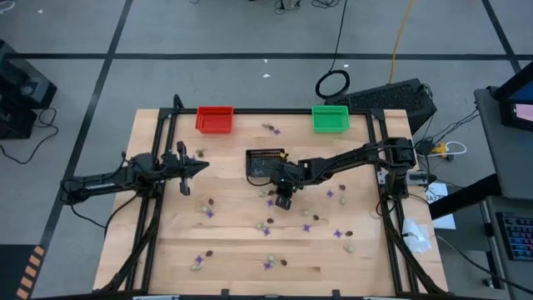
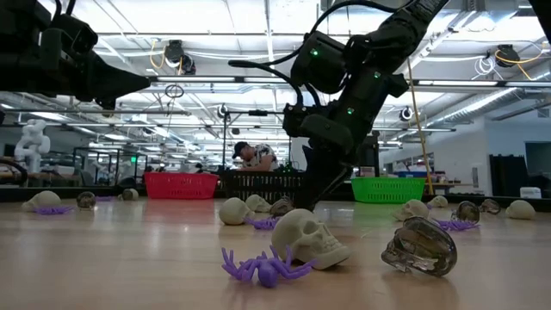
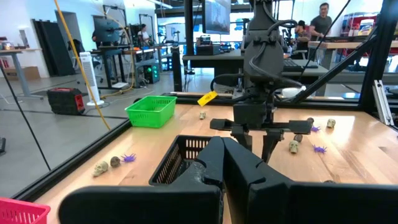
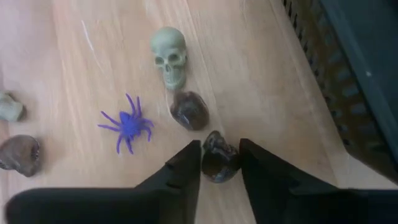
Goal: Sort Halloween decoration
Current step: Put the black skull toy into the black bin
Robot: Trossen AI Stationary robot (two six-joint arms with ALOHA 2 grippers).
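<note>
Two dark fingers (image 4: 219, 163) flank glossy brown skull (image 4: 219, 157); ribbed black basket (image 4: 348, 81) adjacent.

Lab room, wood table (image 1: 166, 250) on grey floor (image 1: 75, 92).
Floor is grey with dark tape lines (image 1: 108, 58); a yellow cable (image 1: 403, 33) and a coiled black cable (image 1: 333, 83) lie on it behind the table. Dark equipment (image 1: 21, 92) stands off one side, a desk with a keyboard (image 1: 516, 237) off the other. Low view: open workshop, white ceiling with strip lights (image 2: 215, 34) and beams, a person (image 2: 254, 155) seated far back. Left wrist view: white wall, a white tower fan (image 3: 89, 78), a red case (image 3: 65, 99), black-framed benches (image 3: 205, 59), a screen (image 3: 217, 15), and a person (image 3: 322, 22) standing at the back.
</note>
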